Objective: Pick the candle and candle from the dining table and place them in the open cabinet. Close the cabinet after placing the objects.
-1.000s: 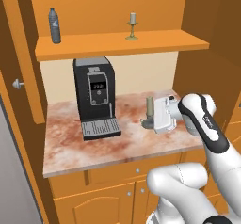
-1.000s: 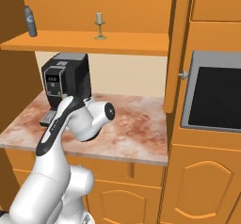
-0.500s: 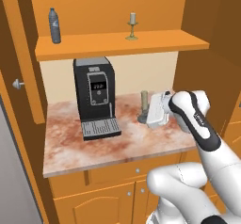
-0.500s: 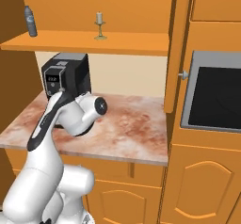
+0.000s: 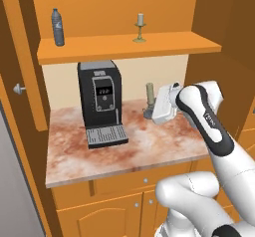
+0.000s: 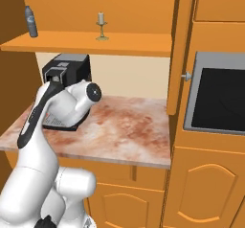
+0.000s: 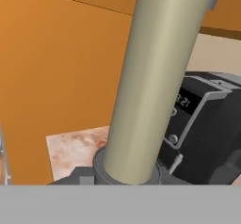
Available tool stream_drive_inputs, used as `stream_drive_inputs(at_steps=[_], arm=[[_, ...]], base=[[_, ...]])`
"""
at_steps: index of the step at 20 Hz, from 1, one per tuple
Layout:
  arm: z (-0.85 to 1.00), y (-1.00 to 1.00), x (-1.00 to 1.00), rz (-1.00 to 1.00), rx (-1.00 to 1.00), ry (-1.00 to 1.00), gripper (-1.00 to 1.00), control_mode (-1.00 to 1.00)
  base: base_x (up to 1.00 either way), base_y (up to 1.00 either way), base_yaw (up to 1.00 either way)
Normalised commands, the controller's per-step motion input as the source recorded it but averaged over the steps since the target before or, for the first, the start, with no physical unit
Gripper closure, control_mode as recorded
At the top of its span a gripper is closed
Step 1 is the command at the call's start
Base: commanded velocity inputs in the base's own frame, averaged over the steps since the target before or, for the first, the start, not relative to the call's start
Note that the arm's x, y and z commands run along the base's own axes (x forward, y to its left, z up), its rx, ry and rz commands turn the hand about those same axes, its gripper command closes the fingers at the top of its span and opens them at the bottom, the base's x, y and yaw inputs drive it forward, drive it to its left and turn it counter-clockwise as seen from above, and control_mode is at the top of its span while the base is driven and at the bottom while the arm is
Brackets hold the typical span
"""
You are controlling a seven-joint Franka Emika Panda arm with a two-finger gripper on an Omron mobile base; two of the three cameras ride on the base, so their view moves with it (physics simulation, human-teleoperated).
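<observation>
The cabinet (image 5: 124, 47) filled the upper frame with its shelf open; the pale candle (image 5: 140, 28) stood at upper centre, a bottle (image 5: 58, 27) upper left. At centre right, the gripper (image 5: 149, 106) appeared clamped on the olive candle (image 5: 149, 96), though its fingers were hidden. Lifting risked striking the shelf edge or coffee machine (image 5: 101, 101), tilting the stick loose.

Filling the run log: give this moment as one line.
claw: shut on olive candle | pale candle: on cabinet shelf | doors: open
</observation>
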Motion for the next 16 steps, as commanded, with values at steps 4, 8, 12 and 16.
stream_drive_inputs(at_steps=[4,8,12,16], arm=[[0.63,0.00,0.00,0.00,-0.03,0.00,1.00,-1.00],[0.55,0.00,-0.05,0.00,-0.01,0.00,1.00,-1.00],[0.48,0.00,-0.01,0.00,0.00,0.01,1.00,-1.00],[0.43,0.04,0.00,0.00,0.00,0.00,1.00,-1.00]], base=[[0.00,0.00,0.00],[0.00,0.00,0.00],[0.00,0.00,0.00],[0.00,0.00,0.00]])
